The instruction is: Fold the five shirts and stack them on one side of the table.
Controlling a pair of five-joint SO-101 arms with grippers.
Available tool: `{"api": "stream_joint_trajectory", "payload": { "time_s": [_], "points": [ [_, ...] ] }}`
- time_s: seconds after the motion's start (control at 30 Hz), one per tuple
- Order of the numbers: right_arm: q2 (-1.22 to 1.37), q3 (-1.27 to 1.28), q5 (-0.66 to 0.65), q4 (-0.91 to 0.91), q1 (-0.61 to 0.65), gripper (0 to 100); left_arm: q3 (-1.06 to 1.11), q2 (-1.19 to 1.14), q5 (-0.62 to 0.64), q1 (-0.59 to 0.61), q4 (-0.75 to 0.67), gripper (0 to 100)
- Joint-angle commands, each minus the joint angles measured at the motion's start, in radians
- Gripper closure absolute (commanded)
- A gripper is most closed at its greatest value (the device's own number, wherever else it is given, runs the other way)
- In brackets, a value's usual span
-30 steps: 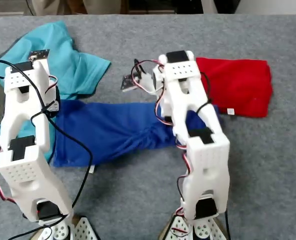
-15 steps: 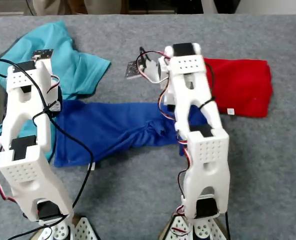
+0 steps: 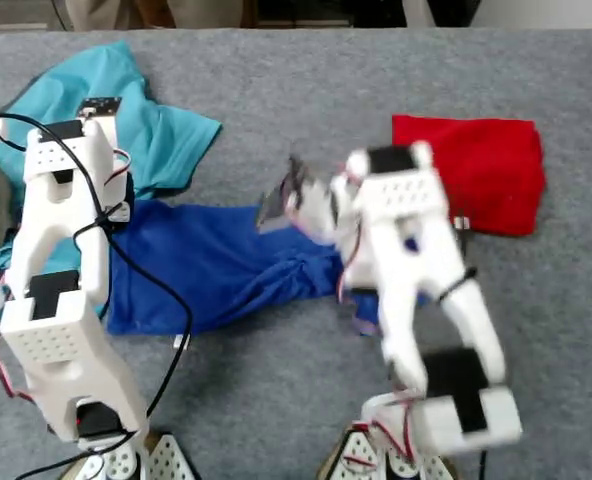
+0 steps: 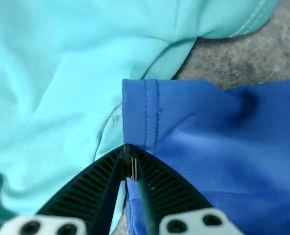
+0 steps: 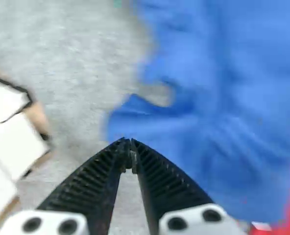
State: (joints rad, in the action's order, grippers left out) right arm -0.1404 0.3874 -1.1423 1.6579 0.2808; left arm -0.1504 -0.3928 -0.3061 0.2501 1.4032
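Looking across the counter, you have the left pincer clenched empty just over the left edge of the blue shirt, which lies spread over the middle. Your right pincer is clenched too, above that shirt's bunched three-o'clock end; whether it nips cloth, you cannot tell. Farther off, a rumpled teal shirt touches the blue one at ten o'clock, and a folded red shirt lies at two o'clock.

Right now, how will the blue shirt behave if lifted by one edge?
Probably floppy: the blue shirt lies bunched into soft wrinkles. Likely light, thin fabric, so it should drape and sag. It may drag the teal shirt it overlaps.
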Motion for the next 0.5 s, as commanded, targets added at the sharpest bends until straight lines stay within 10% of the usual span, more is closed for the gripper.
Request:
{"api": "stream_joint_trajectory", "payload": {
  "time_s": [0.0,0.47],
  "points": [
    [-0.125,0.249,0.058,-0.158,0.061,99.6,-0.046,0.015,-0.009,-0.009,-0.002,98],
    [0.226,-0.018,0.094,-0.443,-0.236,99.6,-0.035,0.008,-0.011,-0.009,0.0,98]
  ]
}}
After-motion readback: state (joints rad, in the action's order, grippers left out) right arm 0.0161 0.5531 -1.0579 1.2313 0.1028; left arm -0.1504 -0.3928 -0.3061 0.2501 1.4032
